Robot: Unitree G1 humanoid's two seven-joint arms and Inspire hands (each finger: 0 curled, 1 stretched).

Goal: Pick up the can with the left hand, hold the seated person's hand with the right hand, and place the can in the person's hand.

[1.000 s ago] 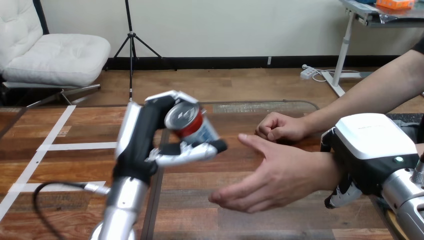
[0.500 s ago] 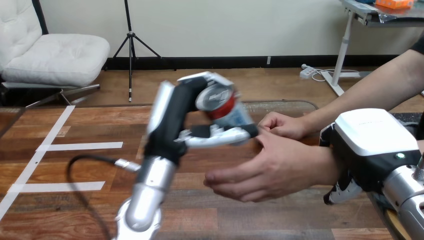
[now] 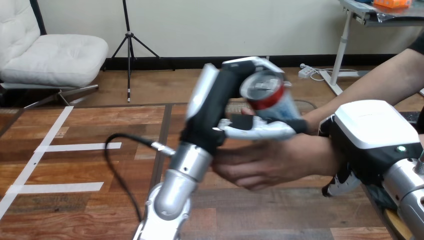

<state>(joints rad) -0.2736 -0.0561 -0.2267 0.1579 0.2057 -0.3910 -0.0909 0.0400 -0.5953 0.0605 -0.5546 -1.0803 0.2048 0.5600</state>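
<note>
- Head view, left hand [image 3: 220,107]: black with white shells, it was raised off the brown wooden table [image 3: 75,210]. Its fingers [image 3: 250,64] curled over, and its thumb [image 3: 262,132] lay under, a silver-topped, red-banded cylindrical metal can [image 3: 267,95], pinching it between them.
- The can lay tilted in that grasp on the finger side of the left hand's palm, its silver top turned toward the camera, well clear of the table.
- Just beneath the left hand's thumb lay the person's open hand [image 3: 272,162], fingers loosely bent and palm side toward the left hand. Whether thumb and palm touched could not be told.
- The right hand [image 3: 372,135], black under a white back shell, sat over the person's wrist [image 3: 320,155]. Finger parts [image 3: 341,186] showed curled beneath that wrist, so the hand looked closed round it.
- Step, as I judged it: the pick-up and the holding looked done and the handover was under way, with the can not yet resting in the person's palm.
- The next move would call for lowering the can the short way from the left hand's grasp into the palm below. Fingers and thumb should spread only once the can rested there, with the right hand steadying the wrist; a tilted can let go early could roll off the palm.
</note>
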